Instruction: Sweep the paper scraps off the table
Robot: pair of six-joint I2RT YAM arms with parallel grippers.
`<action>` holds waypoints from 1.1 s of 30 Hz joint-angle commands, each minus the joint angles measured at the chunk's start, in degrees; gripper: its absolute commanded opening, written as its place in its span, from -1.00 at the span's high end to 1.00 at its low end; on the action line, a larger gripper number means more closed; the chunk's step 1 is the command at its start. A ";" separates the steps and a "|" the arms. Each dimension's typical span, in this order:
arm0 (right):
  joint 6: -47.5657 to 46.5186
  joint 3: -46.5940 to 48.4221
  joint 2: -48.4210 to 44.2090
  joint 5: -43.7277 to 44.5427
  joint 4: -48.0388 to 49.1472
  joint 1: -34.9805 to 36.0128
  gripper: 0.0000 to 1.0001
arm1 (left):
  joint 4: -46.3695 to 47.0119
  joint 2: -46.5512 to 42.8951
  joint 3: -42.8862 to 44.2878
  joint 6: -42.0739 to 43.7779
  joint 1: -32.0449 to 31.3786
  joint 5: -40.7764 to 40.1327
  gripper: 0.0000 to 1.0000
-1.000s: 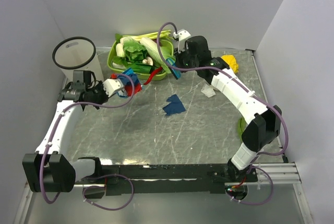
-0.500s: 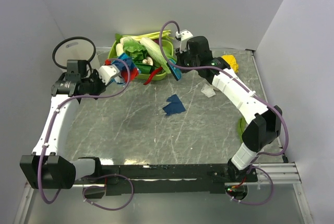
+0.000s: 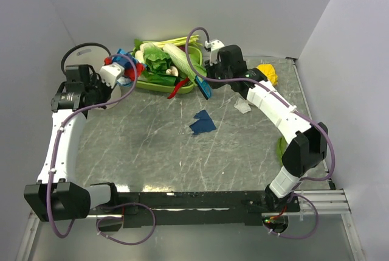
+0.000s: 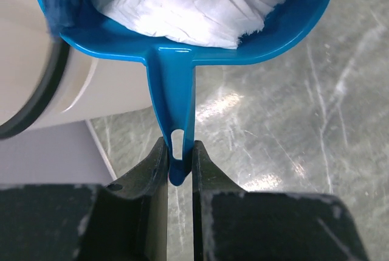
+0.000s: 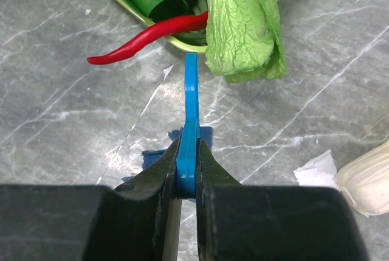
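My left gripper (image 3: 111, 73) (image 4: 180, 159) is shut on the handle of a blue dustpan (image 4: 182, 42) and holds it raised beside the white bin (image 3: 78, 58). The dustpan (image 3: 126, 67) carries white paper (image 4: 182, 5) and dark blue and red scraps. My right gripper (image 3: 209, 81) (image 5: 187, 165) is shut on a flat blue sweeper tool (image 5: 191, 103) next to the lime-green tray (image 3: 138, 80). A dark blue paper scrap (image 3: 202, 122) lies mid-table and also shows under the tool (image 5: 157, 154). A white scrap (image 3: 243, 106) (image 5: 313, 167) lies to its right.
The tray holds leafy vegetables (image 5: 243, 24); a red chilli (image 5: 152, 34) hangs over its rim onto the marble table (image 3: 152, 157). A yellow object (image 3: 268, 73) sits at the back right, a green item (image 3: 281, 146) by the right arm, and a pale bulb (image 5: 368, 179) near the white scrap.
My left arm has lifted the loaded dustpan up and to the left, from in front of the tray to beside the bin. The right arm has barely moved.
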 commanded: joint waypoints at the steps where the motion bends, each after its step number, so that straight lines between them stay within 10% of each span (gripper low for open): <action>1: 2.39 -1.08 -3.09 -0.76 0.85 -0.45 1.00 | 4.32 -2.37 3.32 -5.72 2.53 -1.79 0.98; 33: 3.89 -2.66 -3.00 -3.75 0.67 -0.36 1.00 | 8.02 2.81 12.10 7.01 15.81 -17.25 0.98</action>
